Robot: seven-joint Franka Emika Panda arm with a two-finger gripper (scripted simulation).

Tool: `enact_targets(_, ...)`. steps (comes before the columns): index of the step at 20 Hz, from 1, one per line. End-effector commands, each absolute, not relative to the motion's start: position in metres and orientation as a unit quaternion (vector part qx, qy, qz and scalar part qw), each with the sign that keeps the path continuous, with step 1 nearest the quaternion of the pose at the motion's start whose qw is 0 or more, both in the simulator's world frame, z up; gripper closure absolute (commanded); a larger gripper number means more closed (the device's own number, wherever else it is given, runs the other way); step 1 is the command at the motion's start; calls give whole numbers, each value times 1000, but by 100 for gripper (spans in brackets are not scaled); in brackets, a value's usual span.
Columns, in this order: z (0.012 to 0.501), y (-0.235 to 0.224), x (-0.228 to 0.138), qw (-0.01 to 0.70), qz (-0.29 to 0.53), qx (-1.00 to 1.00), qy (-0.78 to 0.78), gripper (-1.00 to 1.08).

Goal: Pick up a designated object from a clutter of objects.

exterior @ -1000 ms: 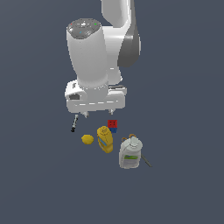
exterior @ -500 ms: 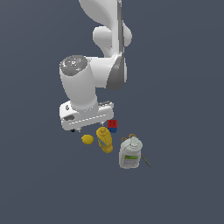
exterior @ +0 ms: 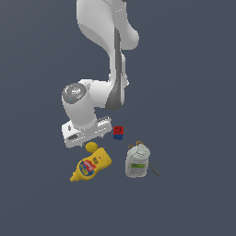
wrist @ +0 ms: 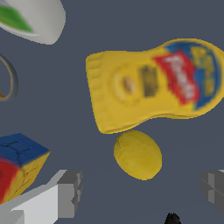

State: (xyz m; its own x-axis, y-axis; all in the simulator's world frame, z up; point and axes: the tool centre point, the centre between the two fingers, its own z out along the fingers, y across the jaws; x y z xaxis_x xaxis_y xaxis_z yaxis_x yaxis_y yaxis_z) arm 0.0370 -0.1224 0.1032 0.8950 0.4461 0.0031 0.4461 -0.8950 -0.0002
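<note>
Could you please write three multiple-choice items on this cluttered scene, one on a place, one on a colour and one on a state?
1. In the wrist view, what lies closest to the lemon?
A. the mustard bottle
B. the jug
C. the marker

2. Which colours show on the small block in the exterior view?
A. green and white
B. red and blue
C. black and grey

3. How does the pincer stand?
A. shut on the lemon
B. shut on the block
C. open, holding nothing

Answers:
1. A, since the bottle's broad end sits right beside the lemon, almost touching it.
2. B, since its upper half is red and its lower half blue.
3. C, since the two grey fingers stand wide apart, with the lemon beyond the gap between them, ungripped.
</note>
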Motion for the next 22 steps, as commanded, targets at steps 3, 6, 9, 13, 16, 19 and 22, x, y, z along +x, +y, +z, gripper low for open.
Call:
enact_targets(3, 86, -130, 35, 0, 0, -968, -249, -92)
enact_targets(6, 80, -132, 34, 0, 0, -967, -256, -92)
enact_targets(9, 78, -133, 34, 0, 0, -966, -258, -92)
enact_targets(13, 76, -133, 34, 0, 0, -967, -256, -92)
enact_targets(16, 67, -133, 33, 0, 0, -967, -256, -92)
enact_targets(19, 52, -132, 33, 0, 0, -966, -257, -92)
enact_targets(22, 38, -133, 33, 0, 0, -966, -257, -92)
